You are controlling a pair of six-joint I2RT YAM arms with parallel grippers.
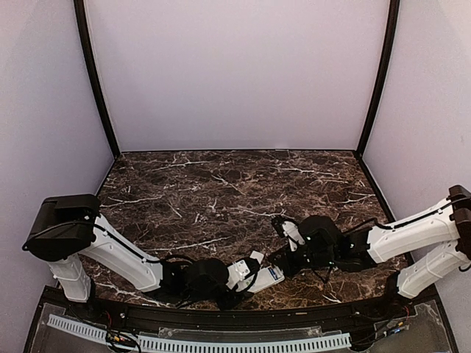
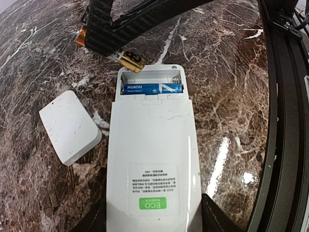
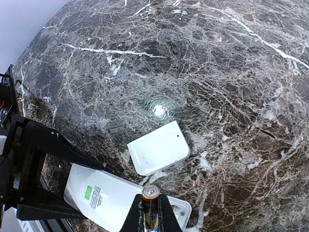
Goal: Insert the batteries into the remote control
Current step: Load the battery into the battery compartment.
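The white remote control (image 2: 152, 154) lies back side up, its battery compartment open at the far end. My left gripper (image 2: 153, 217) is shut on its near end, one finger on each side. One blue battery (image 2: 152, 88) lies in the near slot of the compartment. My right gripper (image 3: 150, 217) is shut on a second battery (image 3: 150, 208), copper end showing, and holds it just above the compartment's far edge (image 2: 131, 61). In the top view the two grippers meet over the remote (image 1: 268, 274) at the table's near edge.
The white squarish cover plate (image 2: 70, 125) lies flat on the marble just left of the remote; it also shows in the right wrist view (image 3: 159, 147). The table's black front rail (image 2: 285, 121) runs close to the remote's right side.
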